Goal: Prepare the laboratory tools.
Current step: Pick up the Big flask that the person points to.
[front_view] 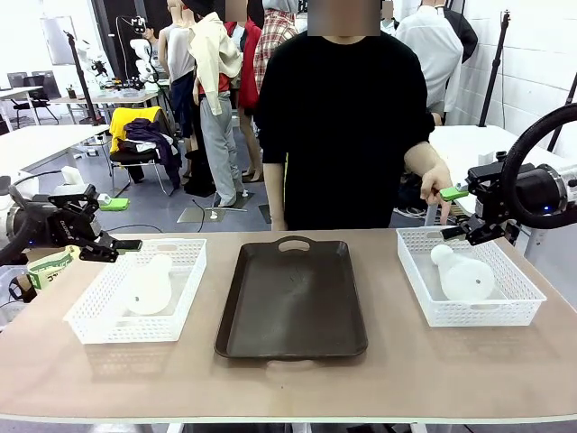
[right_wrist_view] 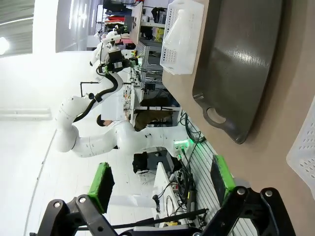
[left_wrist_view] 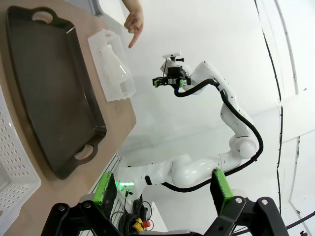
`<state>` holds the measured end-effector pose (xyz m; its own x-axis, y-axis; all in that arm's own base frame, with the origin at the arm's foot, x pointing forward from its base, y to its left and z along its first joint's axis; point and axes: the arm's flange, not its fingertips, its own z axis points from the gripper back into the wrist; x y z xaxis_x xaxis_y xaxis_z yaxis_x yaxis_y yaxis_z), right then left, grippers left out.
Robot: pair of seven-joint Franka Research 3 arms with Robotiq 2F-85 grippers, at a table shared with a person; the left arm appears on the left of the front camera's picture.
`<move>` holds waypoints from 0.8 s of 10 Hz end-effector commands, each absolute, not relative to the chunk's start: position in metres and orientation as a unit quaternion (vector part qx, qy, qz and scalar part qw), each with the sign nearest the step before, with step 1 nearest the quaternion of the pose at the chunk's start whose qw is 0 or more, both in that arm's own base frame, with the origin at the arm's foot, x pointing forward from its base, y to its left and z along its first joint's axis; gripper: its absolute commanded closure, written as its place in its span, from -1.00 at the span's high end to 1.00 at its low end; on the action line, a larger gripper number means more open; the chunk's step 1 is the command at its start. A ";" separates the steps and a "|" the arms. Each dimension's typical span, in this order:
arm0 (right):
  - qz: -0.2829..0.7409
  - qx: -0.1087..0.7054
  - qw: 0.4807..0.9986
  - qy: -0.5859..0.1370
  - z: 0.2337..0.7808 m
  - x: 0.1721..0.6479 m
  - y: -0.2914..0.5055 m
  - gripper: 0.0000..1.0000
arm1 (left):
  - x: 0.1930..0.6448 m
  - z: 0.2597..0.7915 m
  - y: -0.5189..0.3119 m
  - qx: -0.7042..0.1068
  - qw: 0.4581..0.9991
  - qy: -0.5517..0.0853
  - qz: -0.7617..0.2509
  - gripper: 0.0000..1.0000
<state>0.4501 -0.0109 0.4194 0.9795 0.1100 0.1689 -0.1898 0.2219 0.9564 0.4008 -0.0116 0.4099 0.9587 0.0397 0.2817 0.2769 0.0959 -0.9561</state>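
Note:
Two frosted white conical flasks lie on their sides, one to a mesh basket. The left flask (front_view: 149, 284) rests in the left basket (front_view: 90, 320), and the right flask (front_view: 465, 276) in the right basket (front_view: 518, 302). My left gripper (front_view: 119, 224) hovers open by the left basket's far left corner, holding nothing. My right gripper (front_view: 451, 213) hangs open above the right basket's far edge, also without a load. In the left wrist view the open left gripper (left_wrist_view: 162, 191) looks across at the right flask (left_wrist_view: 114, 59). In the right wrist view the open right gripper (right_wrist_view: 161, 183) faces the left flask (right_wrist_view: 183, 27).
A dark brown tray (front_view: 293, 347) with handle cut-outs lies between the baskets. A person in black stands at the far side, one hand (front_view: 438, 183) close beside my right gripper, its finger (left_wrist_view: 134, 23) pointing toward the right basket (left_wrist_view: 120, 88).

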 end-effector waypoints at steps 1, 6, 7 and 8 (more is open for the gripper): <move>0.096 0.616 0.781 -0.033 0.422 0.447 -0.009 1.00 | 0.400 0.410 -0.011 -0.671 0.728 -0.119 -0.080 1.00; 0.096 0.616 0.781 -0.033 0.422 0.447 -0.009 1.00 | 0.400 0.410 -0.011 -0.671 0.728 -0.119 -0.080 1.00; 0.096 0.616 0.781 -0.033 0.422 0.447 -0.009 1.00 | 0.400 0.410 -0.011 -0.671 0.728 -0.119 -0.080 1.00; 0.096 0.616 0.781 -0.033 0.422 0.447 -0.009 1.00 | 0.400 0.410 -0.011 -0.671 0.728 -0.119 -0.080 1.00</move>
<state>0.4498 -0.0099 0.4209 0.9787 0.1121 0.1721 -0.1934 0.2222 0.9556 0.4008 -0.0114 0.4097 0.9588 0.0403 0.2813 0.2765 0.0959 -0.9562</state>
